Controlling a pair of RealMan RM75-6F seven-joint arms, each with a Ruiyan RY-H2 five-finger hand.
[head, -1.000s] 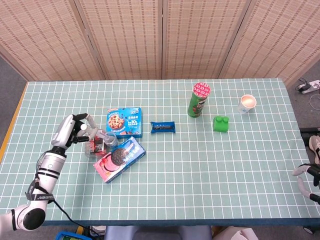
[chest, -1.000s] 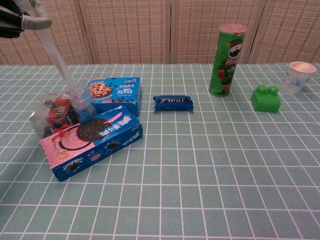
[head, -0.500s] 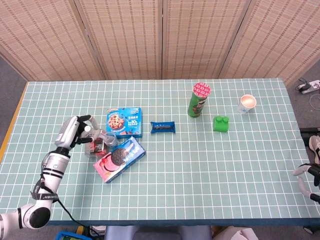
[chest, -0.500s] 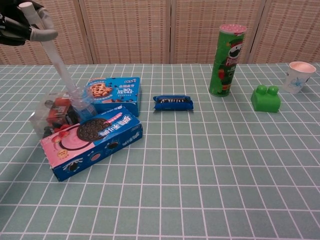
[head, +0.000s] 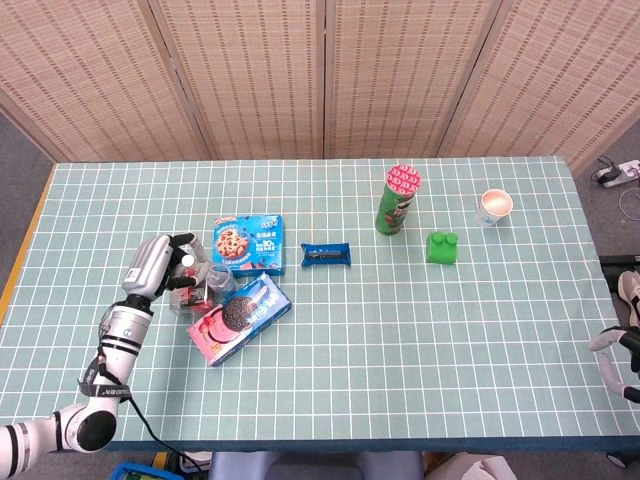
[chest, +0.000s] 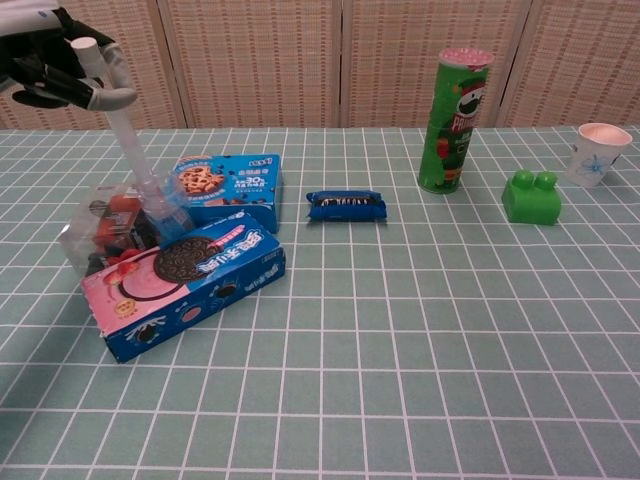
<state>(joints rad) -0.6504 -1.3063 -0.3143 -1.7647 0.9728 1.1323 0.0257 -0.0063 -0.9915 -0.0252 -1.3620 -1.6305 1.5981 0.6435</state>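
The left hand (chest: 55, 65) holds the upper end of a thin clear plastic tube (chest: 128, 150) between its curled fingers. The lower end of this tube goes down to a clear plastic cup beside a clear plastic packet with red and dark contents (chest: 105, 228), which lies on the table (head: 400, 340) just left of the pink and blue Oreo cookie box (chest: 185, 280) and touches it.

The risk here is a slip. The tube is smooth and narrow, and the hold is only at its top, so it could slide out of the fingers or bend if the hand pulls sideways. A pull could also drag the light cup against the Oreo box and push that box, or knock the blue chocolate-chip cookie box (chest: 225, 185) just behind it. From the head view I cannot tell surely if the tube is joined to the cup or only stands in it.

The left arm comes up from the near-left table edge, with the forearm rising and the hand above the packet, left of the Oreo box.

Further right of the Oreo box lie a small dark blue snack wrapper (chest: 346, 206), a tall green Pringles can (chest: 455, 120), a green toy brick (chest: 532, 197) and a white paper cup (chest: 598, 152), all well apart from the hand.

The right hand (head: 622, 355) shows only partly at the far right edge; its fingers cannot be judged.
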